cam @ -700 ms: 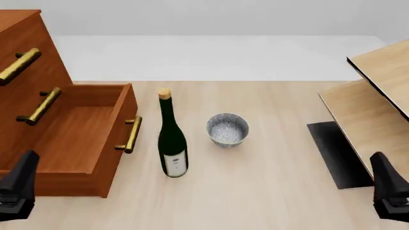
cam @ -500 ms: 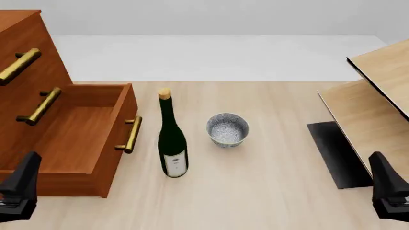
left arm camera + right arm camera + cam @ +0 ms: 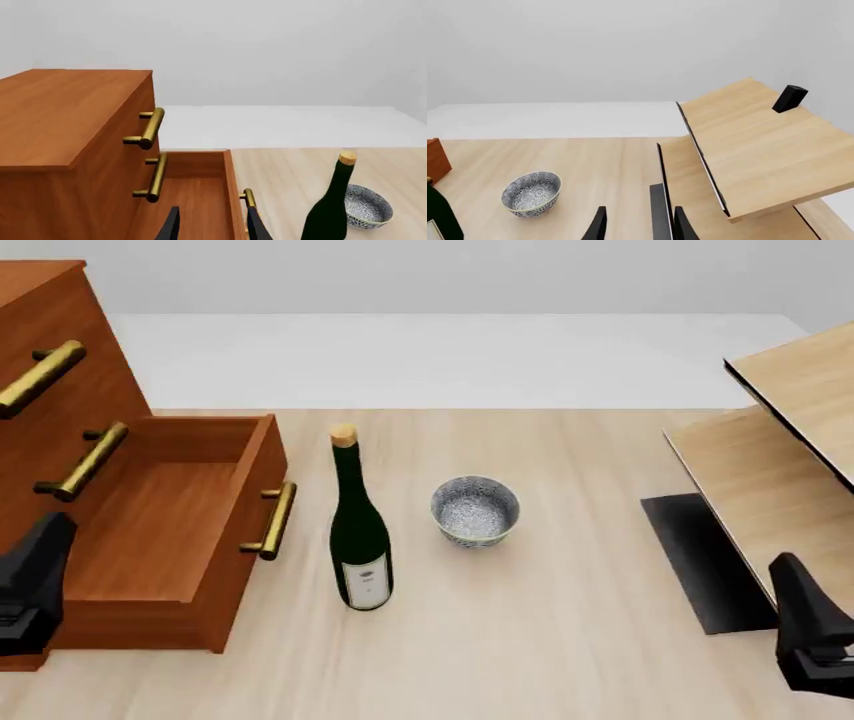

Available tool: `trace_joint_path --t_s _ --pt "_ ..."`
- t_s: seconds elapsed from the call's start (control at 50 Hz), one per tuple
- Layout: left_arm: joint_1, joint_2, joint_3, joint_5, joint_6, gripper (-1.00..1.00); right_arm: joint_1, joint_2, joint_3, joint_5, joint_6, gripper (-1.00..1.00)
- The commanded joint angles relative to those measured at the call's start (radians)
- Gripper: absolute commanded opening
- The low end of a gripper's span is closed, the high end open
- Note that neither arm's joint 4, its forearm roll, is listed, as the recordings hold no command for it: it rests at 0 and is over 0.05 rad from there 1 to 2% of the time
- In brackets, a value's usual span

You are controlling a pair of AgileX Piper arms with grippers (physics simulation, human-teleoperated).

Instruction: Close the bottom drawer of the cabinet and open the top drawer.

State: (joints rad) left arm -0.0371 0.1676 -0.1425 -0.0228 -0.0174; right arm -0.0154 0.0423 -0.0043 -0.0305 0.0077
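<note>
The reddish-brown cabinet (image 3: 40,315) stands at the table's left. Its bottom drawer (image 3: 160,530) is pulled far out, showing an empty wooden inside, with the brass handle (image 3: 274,521) on its front. The top drawer (image 3: 117,150) sits flush, and its brass handle (image 3: 40,376) is above the middle one (image 3: 83,462). My left gripper (image 3: 47,550) is open and empty, hovering over the open drawer's near left corner; its fingers (image 3: 172,227) frame the drawer's inside. My right gripper (image 3: 798,590) is open and empty at the near right, far from the cabinet.
A dark green bottle (image 3: 358,530) with a cork stands just right of the open drawer's front. A patterned bowl (image 3: 474,510) sits beside it. A pale wood shelf unit (image 3: 787,440) fills the right side, with a small black block (image 3: 790,98) on top.
My left gripper has moved forward over the open drawer's near corner. The right gripper has barely shifted. Drawers, bottle and bowl are unmoved.
</note>
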Motion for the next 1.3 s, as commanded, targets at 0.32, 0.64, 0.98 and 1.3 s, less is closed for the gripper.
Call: trace_joint_path --t_s 0.32,0.64,0.98,1.3 --pt "-0.142 0.526 -0.366 0.152 -0.160 1.00 0.005 0.004 0.001 -0.002 0.006 1.00" --pt "-0.239 0.696 -0.426 0.242 -0.300 1.00 0.007 0.019 0.001 -0.011 0.034 1.00" --pt "-0.364 0.745 -0.442 0.299 -0.435 1.00 0.012 0.022 0.002 -0.011 0.035 1.00" --pt "-0.412 0.764 -0.462 0.337 -0.456 1.00 0.019 0.022 0.002 -0.010 0.037 1.00"
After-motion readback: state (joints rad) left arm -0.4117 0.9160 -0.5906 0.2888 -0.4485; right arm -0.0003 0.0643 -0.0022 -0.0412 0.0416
